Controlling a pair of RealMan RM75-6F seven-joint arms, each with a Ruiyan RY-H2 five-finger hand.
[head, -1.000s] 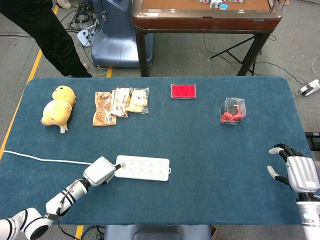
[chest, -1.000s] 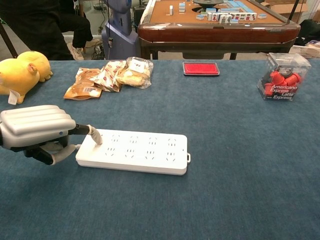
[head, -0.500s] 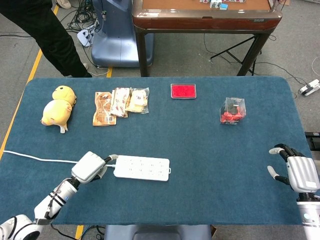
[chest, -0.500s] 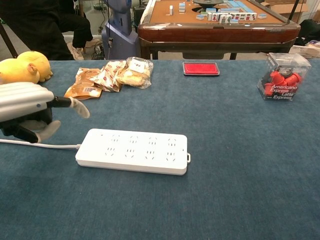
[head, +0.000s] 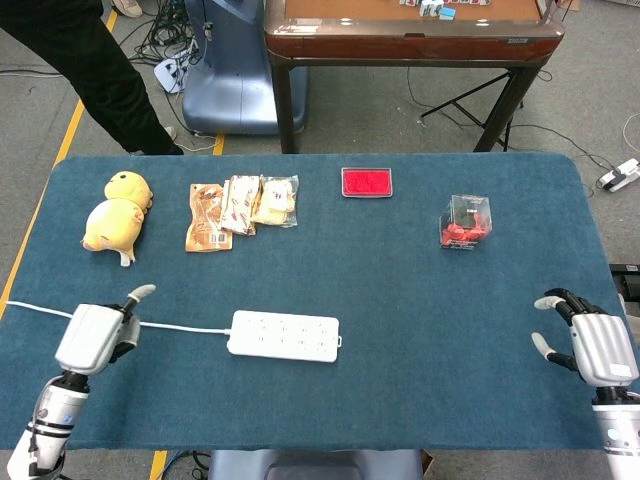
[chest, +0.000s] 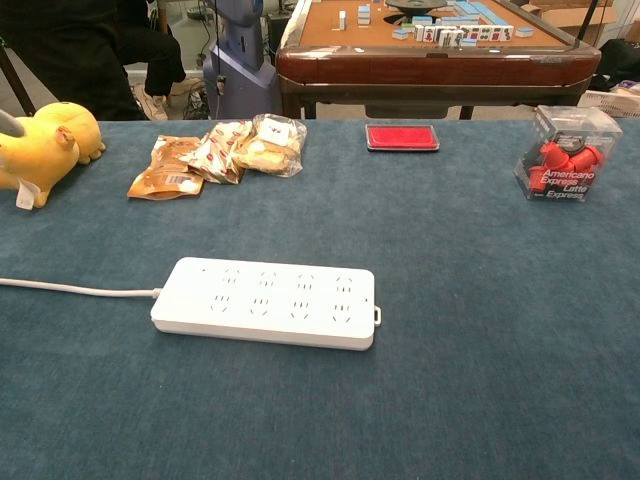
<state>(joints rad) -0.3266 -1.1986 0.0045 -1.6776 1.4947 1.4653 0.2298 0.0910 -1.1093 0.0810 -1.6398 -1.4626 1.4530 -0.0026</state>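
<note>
A white power strip (head: 284, 336) (chest: 266, 301) lies flat near the front of the blue table (head: 400, 300). Its white cord (head: 180, 327) (chest: 70, 289) runs off to the left. My left hand (head: 92, 338) hovers over that cord at the table's front left, well apart from the strip. It holds nothing, with one finger pointing out and the rest curled under. The chest view shows only a fingertip (chest: 5, 121) of it at the left edge. My right hand (head: 590, 345) hovers at the front right corner, fingers apart and empty.
A yellow plush duck (head: 117, 210) (chest: 45, 140) lies at the back left, with several snack packets (head: 240, 208) (chest: 215, 150) beside it. A flat red box (head: 367, 182) and a clear box of red capsules (head: 466, 222) sit further right. Behind stand a mahjong table (head: 410, 35) and a person (head: 90, 70).
My left hand has lifted its finger off the strip's left end and drawn back left along the cord, almost out of the chest view. The strip and right hand have not moved.
</note>
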